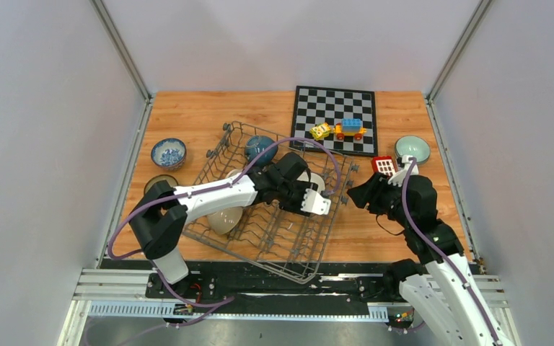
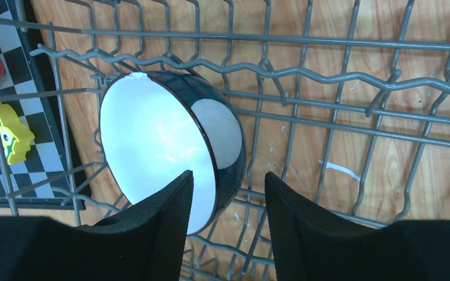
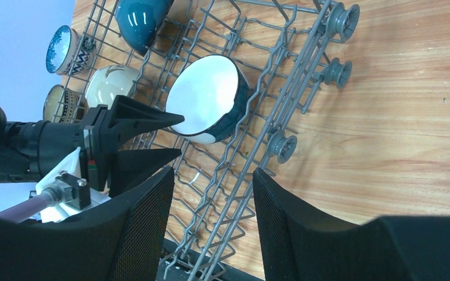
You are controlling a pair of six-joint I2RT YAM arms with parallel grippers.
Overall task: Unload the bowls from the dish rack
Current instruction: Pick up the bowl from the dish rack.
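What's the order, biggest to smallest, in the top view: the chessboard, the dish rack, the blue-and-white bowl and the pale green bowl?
1. dish rack
2. chessboard
3. blue-and-white bowl and pale green bowl: they look about alike, so they are left unranked.

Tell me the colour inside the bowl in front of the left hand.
White; the bowl shows best in the left wrist view.

The grey wire dish rack (image 1: 288,245) sits askew mid-surface, holding a teal bowl (image 1: 260,148), a beige bowl (image 1: 225,220) and a white-lined dark bowl (image 2: 164,146) on edge — patterned bowl (image 1: 168,153) upright left, celadon bowl (image 1: 412,149) upright far right.
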